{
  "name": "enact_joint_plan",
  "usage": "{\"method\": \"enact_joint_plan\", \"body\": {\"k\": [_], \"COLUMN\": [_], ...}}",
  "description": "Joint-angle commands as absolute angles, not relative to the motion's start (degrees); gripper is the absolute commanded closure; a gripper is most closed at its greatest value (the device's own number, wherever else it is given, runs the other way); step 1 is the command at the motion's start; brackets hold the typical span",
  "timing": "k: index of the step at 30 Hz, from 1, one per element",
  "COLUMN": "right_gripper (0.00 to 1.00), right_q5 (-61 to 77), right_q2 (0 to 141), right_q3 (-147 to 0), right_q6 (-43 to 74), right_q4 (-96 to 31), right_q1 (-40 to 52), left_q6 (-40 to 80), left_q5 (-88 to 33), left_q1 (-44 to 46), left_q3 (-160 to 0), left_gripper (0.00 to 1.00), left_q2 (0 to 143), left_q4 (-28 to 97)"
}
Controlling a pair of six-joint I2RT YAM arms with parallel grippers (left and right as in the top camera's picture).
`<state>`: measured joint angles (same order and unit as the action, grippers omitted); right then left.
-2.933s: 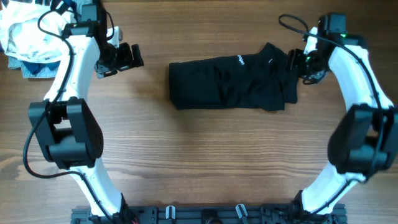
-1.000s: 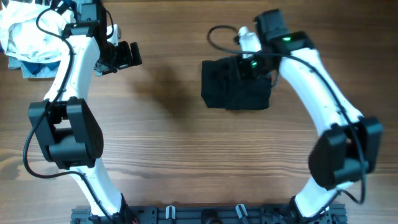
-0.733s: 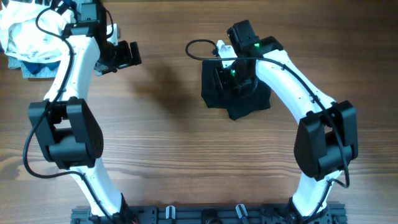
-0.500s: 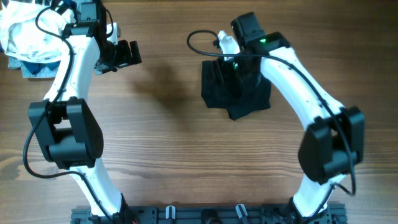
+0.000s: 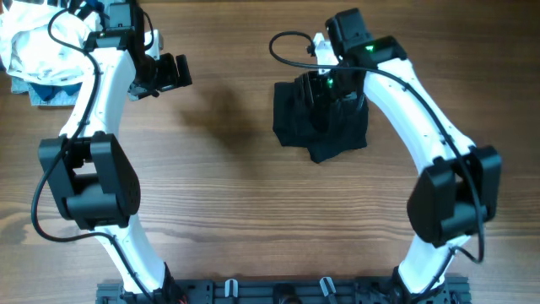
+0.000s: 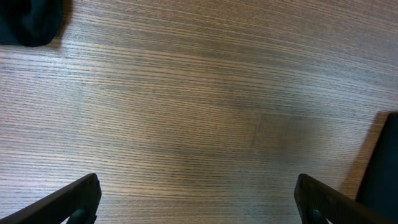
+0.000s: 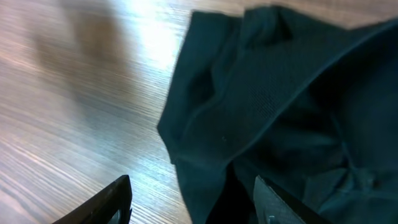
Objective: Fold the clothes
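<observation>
- Tabletop [image 5: 253,219] of pale wood grain fills your overhead view and carries everything else.
- Your two arms come next in bulk. The left arm [image 5: 93,127] rises along the left side and bends toward the far left of the table. The right arm [image 5: 422,110] arches from the right side over to the far centre.
- The clothes [image 5: 321,127] lie on the far half of the table, a little right of centre. They are a compact black bundle, roughly square, with a lump of fabric sticking out of the near edge. From your right wrist the clothes [image 7: 261,106] show soft ridges and overlapping layers, with one edge resting on the bare wood.
- A white cloth heap [image 5: 38,42] sits crumpled in the far left corner, on top of a blue piece [image 5: 46,91]. It is well apart from the black bundle.
- Your right gripper [image 5: 325,89] hangs over the far part of the clothes. In its own view the right gripper [image 7: 194,199] has its fingers [image 7: 121,194] spread apart, nothing clamped between them, with black fabric and wood below.
- Your left gripper [image 5: 173,74] hovers just right of the white heap, over bare wood. In its wrist view the left gripper [image 6: 199,202] has its fingers [image 6: 78,198] spread wide and holds nothing.
</observation>
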<state>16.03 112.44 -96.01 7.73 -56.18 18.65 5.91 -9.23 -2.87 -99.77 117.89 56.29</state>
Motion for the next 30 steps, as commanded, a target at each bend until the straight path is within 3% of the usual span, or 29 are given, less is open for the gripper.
{"method": "enact_joint_plan", "body": {"k": [1,3,7,8,11,22,26,30], "right_gripper": [0.42,0.50,0.87,0.93,0.96,0.95,0.64,0.44], "right_q5": [16.9,16.9,17.0,17.0,19.0,21.0,21.0,21.1], "right_q2": [116.5,118.0,119.5,119.5,119.2,119.4,119.3,118.8], "right_q3": [-96.3,-96.3,-96.3,-96.3,-96.9,-98.1,-98.2,-99.2], "right_q6": [9.1,9.6,11.0,11.7,12.4,23.3,24.0,23.9], "right_q4": [-54.9,-53.6,-50.9,-50.2,-48.7,-38.3,-38.1,-41.4], "right_q1": [19.7,20.1,20.9,21.1,22.1,29.6,30.9,28.8], "left_q6": [6.5,6.5,6.5,6.5,6.5,6.5,6.5,6.5], "left_q5": [-8.9,-8.9,-8.9,-8.9,-8.8,-8.9,-8.9,-8.9], "left_q1": [-3.2,-3.2,-3.2,-3.2,-3.2,-3.2,-3.2,-3.2], "left_q3": [-100.4,-100.4,-100.4,-100.4,-100.4,-100.4,-100.4,-100.4], "left_gripper": [0.00,0.00,0.00,0.00,0.00,0.00,0.00,0.00], "left_q2": [118.2,118.2,118.2,118.2,118.2,118.2,118.2,118.2], "left_q4": [56.1,56.1,56.1,56.1,56.1,55.2,55.2,55.2]}}
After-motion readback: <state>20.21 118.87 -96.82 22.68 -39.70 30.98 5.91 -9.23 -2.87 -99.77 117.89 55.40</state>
